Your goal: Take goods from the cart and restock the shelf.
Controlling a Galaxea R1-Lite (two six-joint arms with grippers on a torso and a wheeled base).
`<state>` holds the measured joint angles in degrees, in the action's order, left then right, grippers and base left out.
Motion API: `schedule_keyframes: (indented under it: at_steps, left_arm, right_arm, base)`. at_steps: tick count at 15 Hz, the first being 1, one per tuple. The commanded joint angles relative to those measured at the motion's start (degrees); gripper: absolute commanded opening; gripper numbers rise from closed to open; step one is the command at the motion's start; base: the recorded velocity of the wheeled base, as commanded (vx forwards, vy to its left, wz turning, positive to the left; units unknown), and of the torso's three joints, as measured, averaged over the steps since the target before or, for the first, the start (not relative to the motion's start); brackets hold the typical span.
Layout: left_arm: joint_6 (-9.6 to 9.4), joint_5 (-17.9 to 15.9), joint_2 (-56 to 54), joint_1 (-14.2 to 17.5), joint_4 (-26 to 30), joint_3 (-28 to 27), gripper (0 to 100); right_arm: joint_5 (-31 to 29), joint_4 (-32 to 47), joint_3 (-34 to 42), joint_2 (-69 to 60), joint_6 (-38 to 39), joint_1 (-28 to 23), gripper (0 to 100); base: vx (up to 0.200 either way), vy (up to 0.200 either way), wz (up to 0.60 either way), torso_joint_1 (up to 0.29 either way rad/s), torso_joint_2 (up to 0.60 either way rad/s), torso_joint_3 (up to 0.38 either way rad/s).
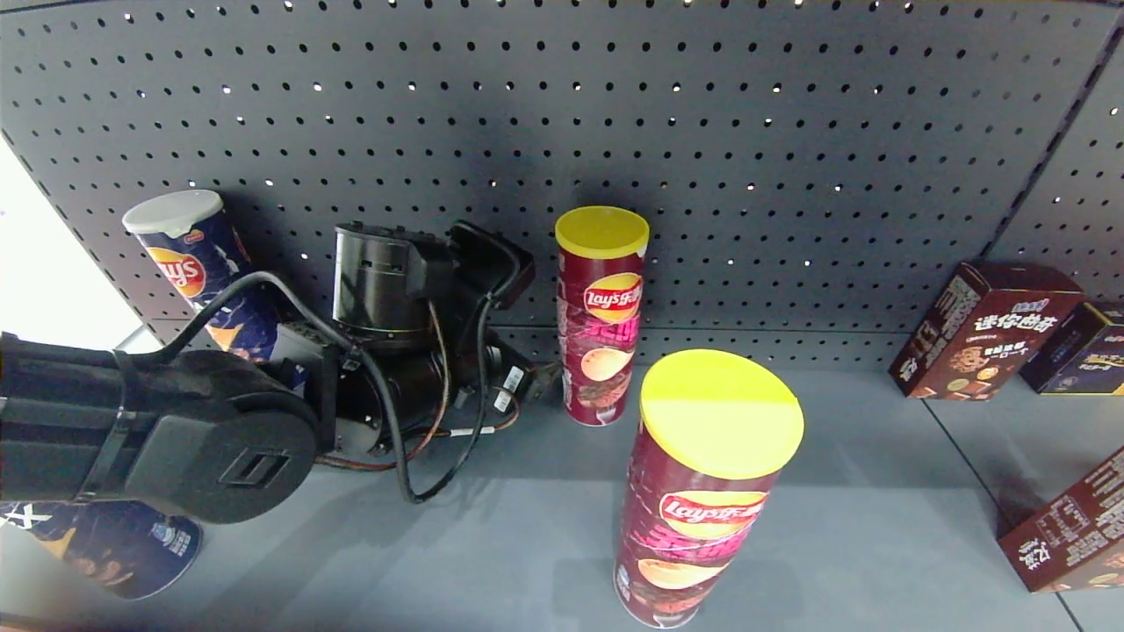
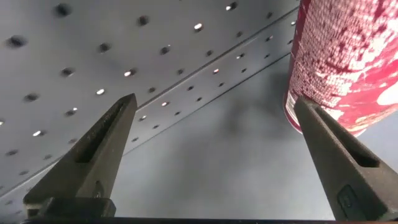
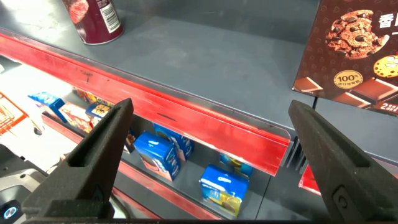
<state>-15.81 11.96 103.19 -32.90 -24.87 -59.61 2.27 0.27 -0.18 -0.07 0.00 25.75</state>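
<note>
Spread wide and empty, the left claw (image 2: 214,102) sits low over the shelf (image 1: 527,527) near its back edge. The back red can (image 1: 602,325) stands upright just beside one finger, close against the pegboard wall (image 1: 702,132). We cannot tell whether finger and can touch. Toward the front edge, well apart from that claw, a second red can (image 1: 702,491) with a yellow lid stands upright. On the arm's other side, at the shelf's back left corner, a blue can (image 1: 198,263) with a white lid stands against the wall. We make out another blue can (image 1: 123,544) at the front left corner, partly hidden by the arm. Brown boxes (image 1: 983,329) occupy the right end of the shelf, from the back edge to the front. The right claw (image 3: 211,109), also spread and empty, hangs just in front of the shelf's red front edge (image 3: 186,99), near one of those boxes. Below that edge we see blue packs (image 3: 158,152) lined up.
</note>
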Motion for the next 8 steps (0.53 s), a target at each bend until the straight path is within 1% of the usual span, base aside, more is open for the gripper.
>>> schedule_keyframes:
  at_steps: [1, 4, 8]
  left_arm:
    - [0.08, 0.08, 1.13, -0.58, 0.00, -0.51, 100]
    - [0.08, 0.08, 2.28, -1.11, 0.08, -2.00, 100]
    - [-0.01, 0.08, 2.98, -1.55, 0.00, -2.53, 100]
  right_arm:
    - [0.02, 0.00, 0.01, 0.07, 0.00, 0.01, 100]
    - [0.02, 0.00, 0.01, 0.07, 0.00, 0.01, 100]
    - [0.02, 0.00, 0.01, 0.07, 0.00, 0.01, 100]
  base:
    - [0.000, 0.000, 0.00, 0.000, 0.00, 0.000]
    - [0.000, 0.000, 0.00, 0.000, 0.00, 0.000]
    - [0.000, 0.000, 0.00, 0.000, 0.00, 0.000]
